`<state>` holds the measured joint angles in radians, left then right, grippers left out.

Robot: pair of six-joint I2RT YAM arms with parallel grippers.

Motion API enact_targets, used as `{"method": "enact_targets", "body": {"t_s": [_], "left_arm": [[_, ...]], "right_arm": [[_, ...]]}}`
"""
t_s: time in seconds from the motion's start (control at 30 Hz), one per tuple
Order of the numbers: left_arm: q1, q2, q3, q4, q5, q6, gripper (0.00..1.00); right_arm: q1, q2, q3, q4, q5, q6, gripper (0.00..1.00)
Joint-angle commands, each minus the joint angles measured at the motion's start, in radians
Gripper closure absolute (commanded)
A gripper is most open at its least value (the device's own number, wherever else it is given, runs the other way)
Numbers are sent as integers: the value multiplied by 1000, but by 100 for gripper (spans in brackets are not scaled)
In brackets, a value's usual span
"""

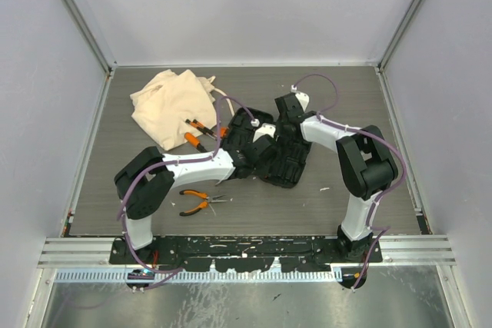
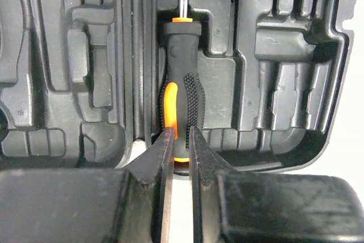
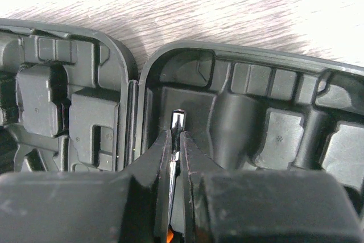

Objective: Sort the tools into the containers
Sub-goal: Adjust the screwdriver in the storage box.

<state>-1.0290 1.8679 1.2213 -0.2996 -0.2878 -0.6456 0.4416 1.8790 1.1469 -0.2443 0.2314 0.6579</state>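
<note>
On the table (image 1: 369, 197), at ten o'clock from its middle, lies the crumpled beige cloth bag (image 1: 165, 105). Two loose screwdrivers (image 1: 194, 140) rest at the bag's five o'clock edge, touching the cloth. The orange-handled pliers (image 1: 198, 202) lie flat at seven o'clock from the tool case (image 1: 286, 165), beside the left arm's forearm and well apart from the bag.

The case lies open near the table's middle, both moulded halves facing up. The left gripper (image 2: 182, 151) reaches into it. Its fingers (image 2: 165, 160) are shut above the butt end of an orange-and-black screwdriver (image 2: 181, 78). That screwdriver lies in a long recess just beside the hinge, in the half to the right of it in the left wrist view. The handle is at six o'clock and the steel shaft runs toward twelve, out of that view.

The right gripper (image 3: 177, 140) comes in from the case's one o'clock side. Its fingers (image 3: 192, 157) are pressed together on a thin steel tip. The tip stands in a pocket next to the hinge and appears to be that same screwdriver's blade. A speck of orange shows low between the fingers.
</note>
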Motion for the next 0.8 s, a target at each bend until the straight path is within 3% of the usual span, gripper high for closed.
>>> {"method": "enact_targets", "body": {"t_s": [0.0, 0.57, 0.77], "left_arm": [[-22, 122, -111, -414, 86, 55, 87], [-22, 116, -89, -432, 96, 72, 88], [-20, 106, -94, -426, 98, 73, 88]], "right_arm": [[17, 208, -132, -182, -84, 9, 99], [18, 317, -186, -127, -102, 48, 99], [17, 222, -193, -148, -52, 54, 99]]}}
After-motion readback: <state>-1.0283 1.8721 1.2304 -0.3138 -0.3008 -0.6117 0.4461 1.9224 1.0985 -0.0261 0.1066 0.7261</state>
